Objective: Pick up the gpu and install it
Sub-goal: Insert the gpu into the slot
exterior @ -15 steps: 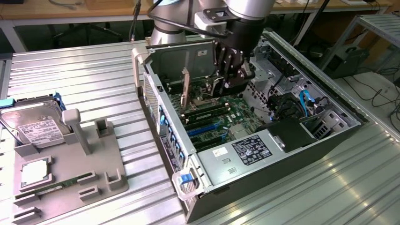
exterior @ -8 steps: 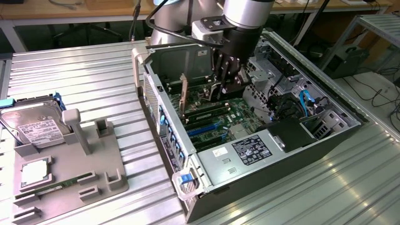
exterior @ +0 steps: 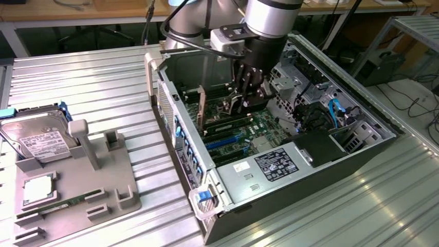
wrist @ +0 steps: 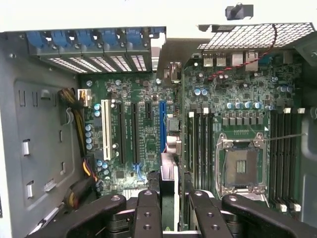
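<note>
Gripper (exterior: 241, 101) lowered inside the open computer case (exterior: 384, 135), fingers (wrist: 148, 210) clenched on the top edge of the gpu (wrist: 170, 191). Card held on edge, straight below the gripper, thin between the two fingers. Long axis of the card running along the motherboard (wrist: 237, 99), parallel with the expansion slots: the white slot (wrist: 105, 130), the black slots and the blue slot (wrist: 162, 124). Card edge-on in the wrist view, lined up just beside the blue slot, on the side nearer the memory slots; whether already seated in a slot or hanging just above, cannot tell. End bracket pointing toward the rear wall of the case with its blue latches (wrist: 89, 38). Outside the case, on the ribbed metal surface (exterior: 82, 82), a grey parts tray (exterior: 103, 195) with a hard drive (exterior: 38, 136), well apart from the gripper.
</note>
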Controlling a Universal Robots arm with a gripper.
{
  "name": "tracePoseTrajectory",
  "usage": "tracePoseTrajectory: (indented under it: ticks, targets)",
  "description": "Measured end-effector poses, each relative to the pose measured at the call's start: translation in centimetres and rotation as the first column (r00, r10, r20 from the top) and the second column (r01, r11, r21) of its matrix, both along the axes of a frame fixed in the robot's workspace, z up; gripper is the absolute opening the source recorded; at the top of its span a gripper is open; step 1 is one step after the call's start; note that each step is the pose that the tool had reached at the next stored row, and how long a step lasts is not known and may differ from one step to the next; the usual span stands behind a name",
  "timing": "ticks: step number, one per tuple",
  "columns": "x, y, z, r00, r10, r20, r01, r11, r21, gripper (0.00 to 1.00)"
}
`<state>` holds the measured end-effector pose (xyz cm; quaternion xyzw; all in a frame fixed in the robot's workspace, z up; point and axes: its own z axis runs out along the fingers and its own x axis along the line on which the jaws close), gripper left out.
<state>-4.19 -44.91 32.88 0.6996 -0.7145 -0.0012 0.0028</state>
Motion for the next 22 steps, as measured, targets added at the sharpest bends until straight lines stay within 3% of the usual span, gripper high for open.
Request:
tracePoseTrajectory:
  ticks: [22]
  targets:
    - [-0.6,-0.63,-3.43,1.0000,0.000,-0.0040,0.000,1.0000,-0.0014,0.27]
